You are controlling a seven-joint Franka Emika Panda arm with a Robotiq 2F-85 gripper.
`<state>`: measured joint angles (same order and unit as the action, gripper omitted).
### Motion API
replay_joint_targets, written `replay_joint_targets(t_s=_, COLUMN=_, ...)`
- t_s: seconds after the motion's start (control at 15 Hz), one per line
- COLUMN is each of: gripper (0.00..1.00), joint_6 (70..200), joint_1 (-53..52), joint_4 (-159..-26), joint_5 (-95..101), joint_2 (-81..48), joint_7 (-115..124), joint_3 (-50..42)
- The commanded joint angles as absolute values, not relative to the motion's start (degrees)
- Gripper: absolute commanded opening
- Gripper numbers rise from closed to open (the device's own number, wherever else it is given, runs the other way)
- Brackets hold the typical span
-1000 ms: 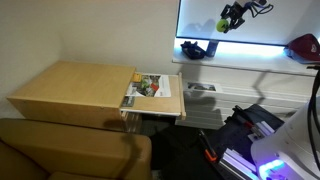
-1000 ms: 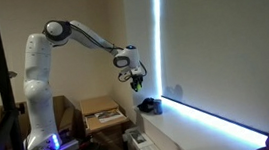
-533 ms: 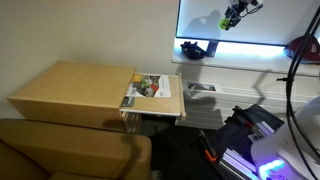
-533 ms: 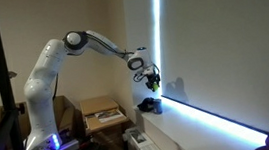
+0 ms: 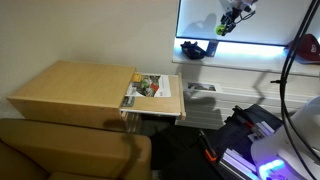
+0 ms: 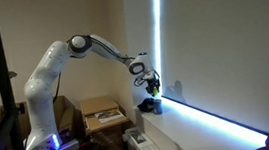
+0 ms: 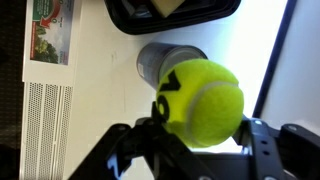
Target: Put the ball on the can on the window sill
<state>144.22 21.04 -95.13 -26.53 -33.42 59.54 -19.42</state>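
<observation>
The yellow-green ball (image 7: 203,100) fills the middle of the wrist view, clamped between my gripper's (image 7: 198,136) two black fingers. Right behind it stands a grey can (image 7: 160,60) on the white window sill (image 7: 100,100); the ball overlaps the can's right part. In both exterior views my gripper (image 5: 229,21) (image 6: 152,81) holds the ball (image 5: 221,28) (image 6: 155,85) in front of the bright window, a little above the window sill (image 5: 240,47) (image 6: 210,125). The can shows on the sill in the exterior views.
A black container (image 7: 170,12) sits on the sill just beyond the can; it shows as a dark shape (image 5: 195,48) (image 6: 150,106). A magazine (image 5: 150,87) (image 7: 50,30) lies on the tan table (image 5: 70,90). A brown sofa (image 5: 60,150) stands in front.
The arm has carried the ball toward the window and lower, closer to the dark things on the sill. The grip on the ball is unchanged.
</observation>
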Motion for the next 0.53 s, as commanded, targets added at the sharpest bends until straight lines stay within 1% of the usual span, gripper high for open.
replay_joint_targets(t_s=0.0, gripper=0.38, joint_6=146.88, joint_1=21.20, joint_4=-93.03, joint_5=-27.49, joint_2=-36.94, joint_7=62.13, joint_3=-16.59)
replay_joint_targets(t_s=0.2, gripper=0.38, joint_6=149.64, joint_1=21.04, joint_4=-91.61, joint_5=-27.48, joint_2=-38.74, joint_7=64.86, joint_3=-15.61)
replay_joint_targets(t_s=0.47, gripper=0.38, joint_6=151.50, joint_1=20.79, joint_4=-90.23, joint_5=-25.96, joint_2=-39.99, joint_7=67.82, joint_3=-16.44)
